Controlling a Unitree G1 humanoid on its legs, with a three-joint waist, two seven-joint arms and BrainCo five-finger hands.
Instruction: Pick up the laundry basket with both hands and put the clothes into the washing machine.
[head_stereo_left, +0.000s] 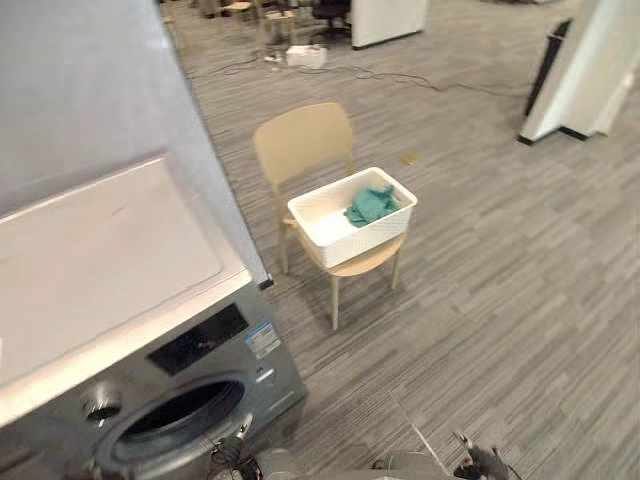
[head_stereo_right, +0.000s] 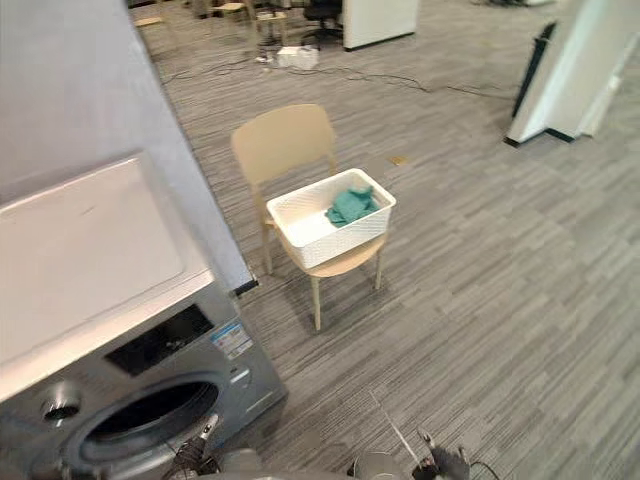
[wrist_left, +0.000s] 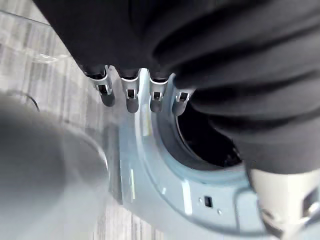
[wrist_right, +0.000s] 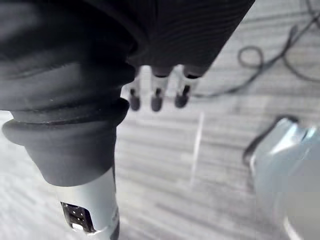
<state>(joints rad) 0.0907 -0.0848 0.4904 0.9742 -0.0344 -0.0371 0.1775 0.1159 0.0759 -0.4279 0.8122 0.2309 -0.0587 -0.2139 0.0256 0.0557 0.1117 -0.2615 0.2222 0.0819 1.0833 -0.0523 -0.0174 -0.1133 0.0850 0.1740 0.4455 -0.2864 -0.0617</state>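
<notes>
Well ahead at frame centre, the laundry basket (head_stereo_left: 345, 238) with teal clothes (head_stereo_left: 372, 205) sits on a beige chair (head_stereo_left: 300, 140), long axis running lower-left to upper-right; left hand (wrist_left: 131, 92) and right hand (wrist_right: 156, 97) hang relaxed, empty, well short of it.

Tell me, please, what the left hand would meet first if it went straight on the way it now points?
Most likely the washer, at the rim of its round opening: the left hand points its fingers there, though depth is unclear.
</notes>
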